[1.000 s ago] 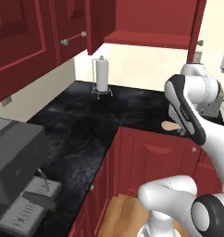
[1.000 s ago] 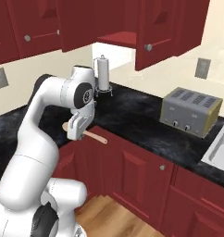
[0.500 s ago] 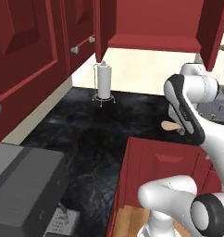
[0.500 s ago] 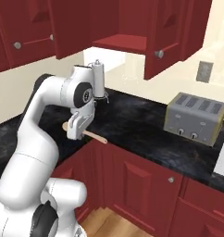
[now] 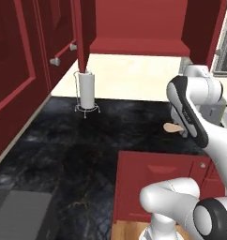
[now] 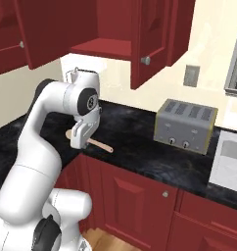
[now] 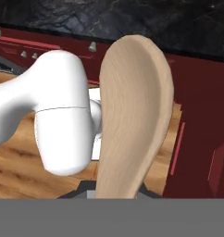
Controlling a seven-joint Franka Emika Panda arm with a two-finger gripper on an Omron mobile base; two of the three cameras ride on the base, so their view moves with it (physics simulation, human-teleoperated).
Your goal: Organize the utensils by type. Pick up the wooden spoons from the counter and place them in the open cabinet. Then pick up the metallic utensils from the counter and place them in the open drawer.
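Spoon (image 7: 132,115), centre of the hand view, clamped at its handle by narrow jaws; in the right base view it juts from the gripper (image 6: 80,142) above the bench (image 6: 135,142) edge. The cabinet (image 6: 103,47) shelf lies upper left: lift high, keep the spoon level, clear the door.

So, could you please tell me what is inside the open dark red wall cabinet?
The dark red wall cabinet shows a bare red inner shelf; no utensils visible on it. Its upper interior is cut off by the frame.
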